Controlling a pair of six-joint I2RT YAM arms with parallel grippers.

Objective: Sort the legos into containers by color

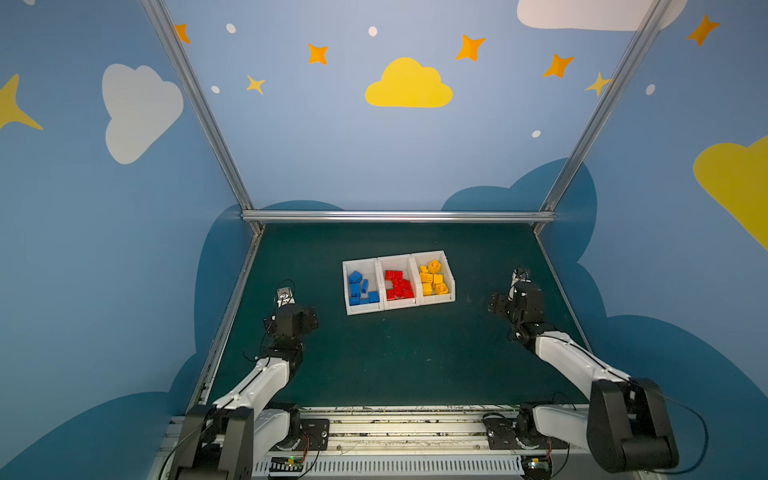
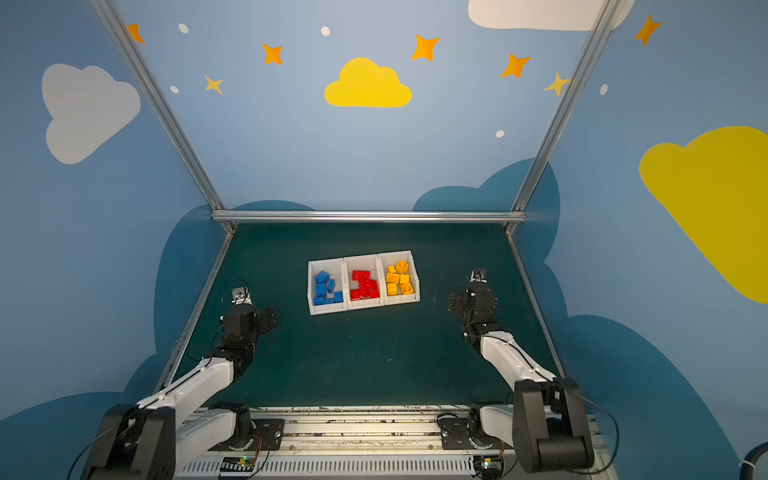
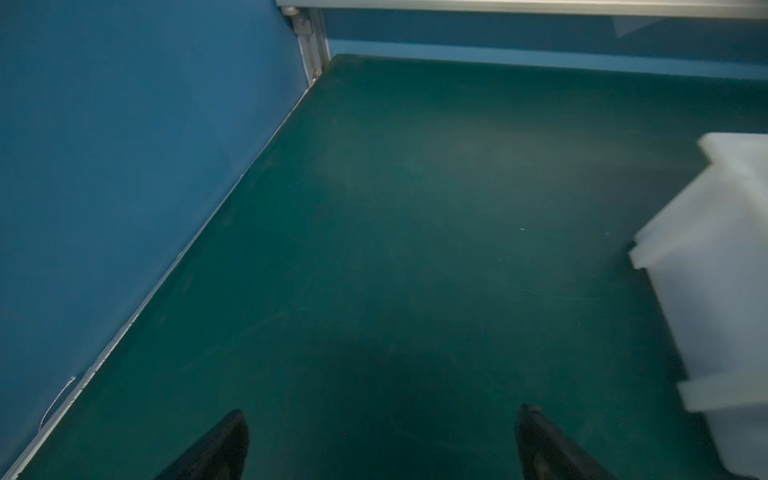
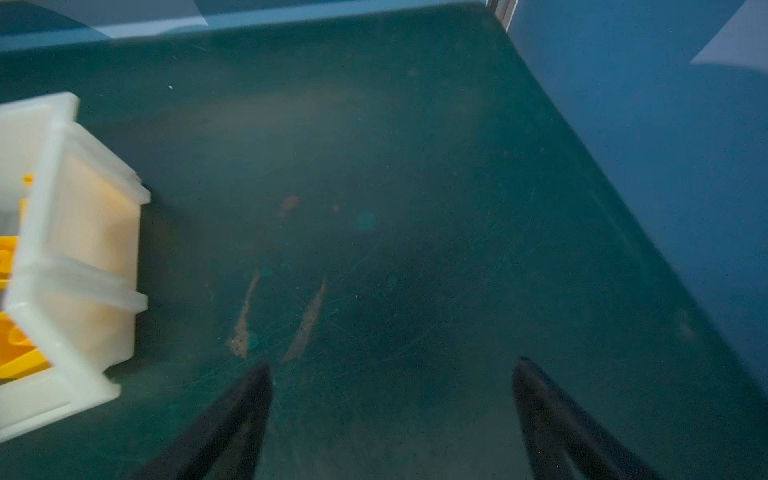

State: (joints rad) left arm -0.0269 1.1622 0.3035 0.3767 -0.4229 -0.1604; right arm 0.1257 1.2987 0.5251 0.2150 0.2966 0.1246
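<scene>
legos lying sorted, jaws gaping
in both top views, blue legos, red legos and yellow legos are lying in separate containers on the tabletop. left wrist: your left jaws are gaping, empty. right wrist: your right jaws are too.

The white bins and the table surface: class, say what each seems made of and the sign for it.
White bins: probably plastic, matte, slightly translucent; yellow bricks tint the wall.
Table surface: seemingly a dull green mat; fine scratches and worn patches show.
</scene>
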